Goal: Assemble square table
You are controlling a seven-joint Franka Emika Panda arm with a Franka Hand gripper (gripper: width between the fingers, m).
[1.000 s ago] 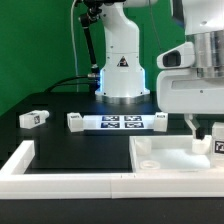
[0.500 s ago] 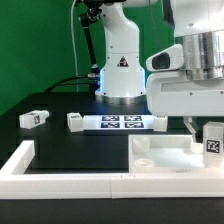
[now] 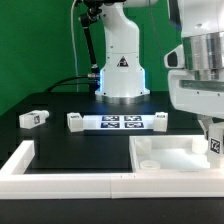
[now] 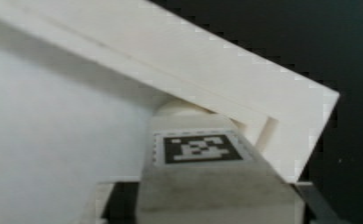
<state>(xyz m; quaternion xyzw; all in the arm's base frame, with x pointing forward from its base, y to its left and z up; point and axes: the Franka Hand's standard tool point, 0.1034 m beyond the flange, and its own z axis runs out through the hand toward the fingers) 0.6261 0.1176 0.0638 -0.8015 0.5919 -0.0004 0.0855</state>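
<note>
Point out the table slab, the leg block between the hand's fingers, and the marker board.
table slab (image 3: 180,156): exterior view, flat top.
leg block (image 4: 199,149): wrist view, printed tag.
marker board (image 3: 118,122): exterior view, middle tags.

leg block (image 3: 33,118) | exterior view's left of marker board (image 3: 118,122) | seemingly apart

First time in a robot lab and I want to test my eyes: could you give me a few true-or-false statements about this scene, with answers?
1. A loose leg block lies on the black table, at the exterior view's left. True.
2. The gripper hangs over the marker board. False: it is at the square slab, on the exterior view's right.
3. The tagged leg block sits between the gripper's fingers. True.
4. The back wall is red. False: it is green.
</note>
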